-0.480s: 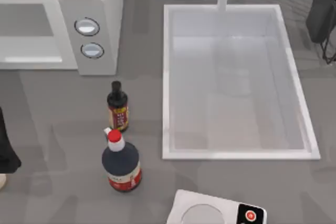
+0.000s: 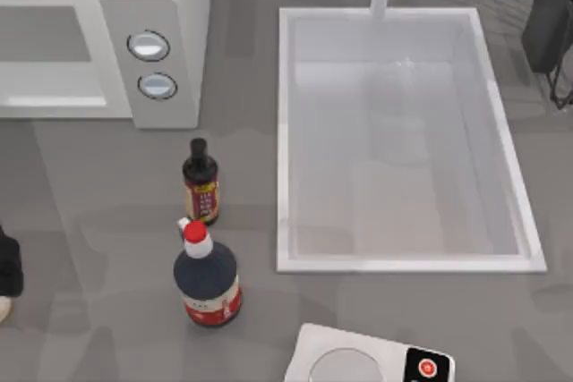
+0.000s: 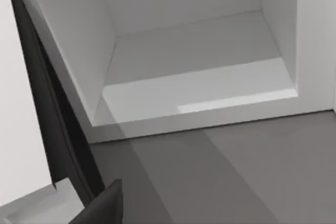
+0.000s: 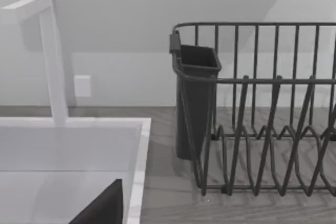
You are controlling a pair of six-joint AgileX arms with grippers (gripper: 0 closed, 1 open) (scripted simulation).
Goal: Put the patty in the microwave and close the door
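The microwave (image 2: pixel 98 38) stands at the table's top left, cavity open toward the left arm (image 2: pixel 7 266) at the left edge. Jaw state cannot be told; the patty's position likewise.

the left arm (image 2: pixel 7 270) sat at the far left edge of the table in the top view, low on that side, with just a dark rounded part of it and a pale tip below it inside the picture. a dark wedge of its gripper (image 3: pixel 102 208) showed at the lower edge of the left wrist view; whether the fingers were apart could not be told. the right arm (image 2: pixel 548 20) was out of sight in the top view. a dark wedge of the right gripper (image 4: pixel 102 207) showed in the right wrist view.
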